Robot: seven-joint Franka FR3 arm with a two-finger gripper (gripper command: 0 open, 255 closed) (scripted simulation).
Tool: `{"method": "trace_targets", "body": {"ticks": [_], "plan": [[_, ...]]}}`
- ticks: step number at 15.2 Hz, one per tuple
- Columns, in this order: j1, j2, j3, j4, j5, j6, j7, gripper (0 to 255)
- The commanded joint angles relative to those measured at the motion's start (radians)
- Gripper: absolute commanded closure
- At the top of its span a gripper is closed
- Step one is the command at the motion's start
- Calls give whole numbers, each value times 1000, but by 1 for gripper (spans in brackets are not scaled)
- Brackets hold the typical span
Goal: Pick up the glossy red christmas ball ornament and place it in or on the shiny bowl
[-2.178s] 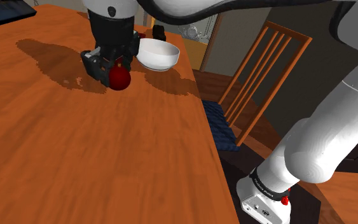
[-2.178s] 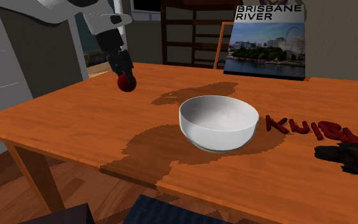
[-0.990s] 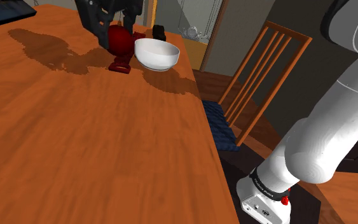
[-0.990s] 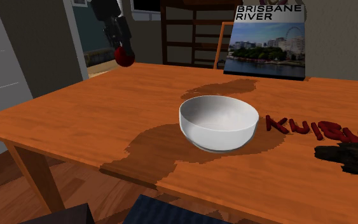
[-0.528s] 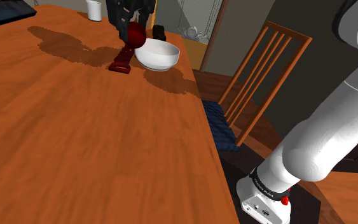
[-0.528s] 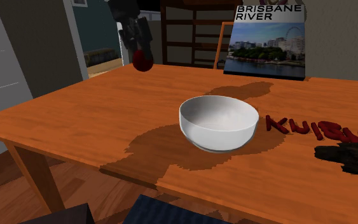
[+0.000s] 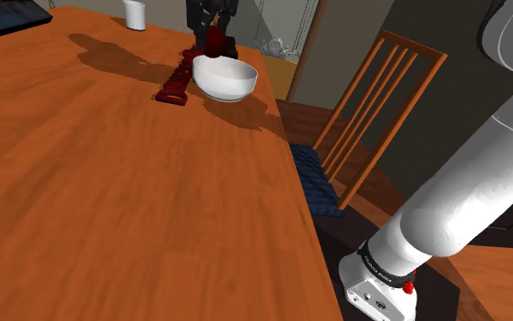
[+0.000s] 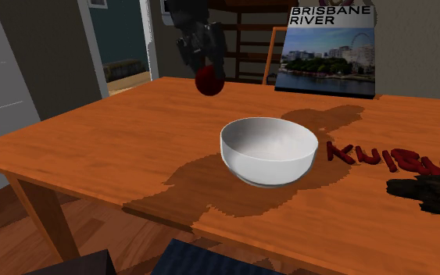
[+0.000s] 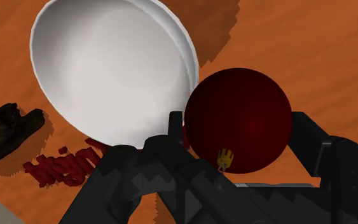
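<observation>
Red ball ornament (image 8: 209,80) hangs in the air above the wooden tabletop (image 8: 93,148), pinched between the two black fingers of the hand (image 8: 209,76), which press on its sides; a small gold cap shows on the ball in the wrist view. Against the picture from half a second ago, the hand and ball have travelled toward the second exterior view's right and now sit closer to the white bowl (image 8: 266,168). In the shoulder view they have shifted to the right and stand just above the bowl's far rim. Their shadow on the tabletop has moved along with them. Seen along the hand, the ball lies just beside the bowl's rim, its edge overlapping that rim, with most of it over bare wood. The bowl has not moved. Counted: one ornament, one bowl, one small white cup (image 7: 135,14) at the far edge, one patch of dark red lettering (image 8: 382,156) beside the bowl, one black lump (image 8: 429,194) near it, one "Brisbane River" picture (image 8: 325,48) standing upright behind, and one wooden chair (image 7: 373,119) with a blue seat cushion at the tabletop's side.
</observation>
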Motion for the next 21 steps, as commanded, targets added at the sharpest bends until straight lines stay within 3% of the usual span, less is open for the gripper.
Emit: {"method": "trace_targets", "body": {"ticks": [1, 10, 21], "plan": [[-25, 4, -24, 0, 5, 17, -48, 255], [-112, 118, -107, 113, -9, 51, -221, 255], [-125, 90, -114, -71, -6, 208, -195, 255]]}}
